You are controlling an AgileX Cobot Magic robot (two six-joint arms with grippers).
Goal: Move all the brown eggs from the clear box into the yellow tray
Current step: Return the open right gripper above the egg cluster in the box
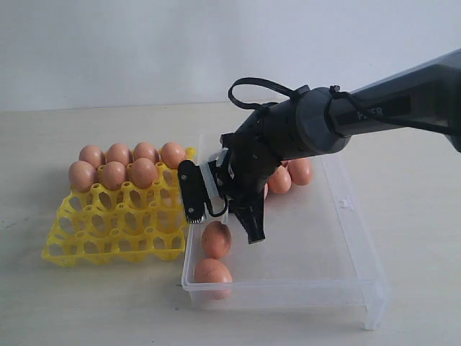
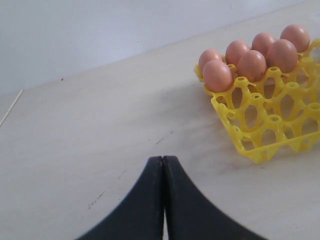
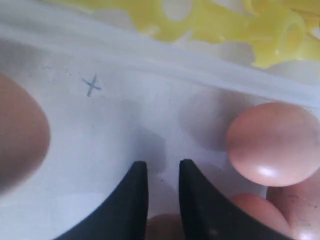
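The yellow tray (image 1: 108, 223) lies left of the clear box (image 1: 317, 238) and holds several brown eggs (image 1: 115, 173) in its back rows. Two eggs (image 1: 215, 239) lie in the box's front left corner, and others (image 1: 299, 171) show behind the right arm. My right gripper (image 1: 253, 232) (image 3: 163, 167) points down into the box between these groups, open by a narrow gap over the bare floor. One egg (image 3: 272, 145) lies beside its fingers (image 3: 137, 190). Something brown shows low between the fingers; what it is stays unclear. My left gripper (image 2: 163, 159) is shut and empty over the table, near the tray (image 2: 270, 130).
The box's low wall (image 3: 165, 55) runs between the right gripper and the tray. A latch tab (image 1: 346, 204) sits on the box's right wall. A pale wall stands behind the table (image 1: 410, 216). The left arm is out of the exterior view.
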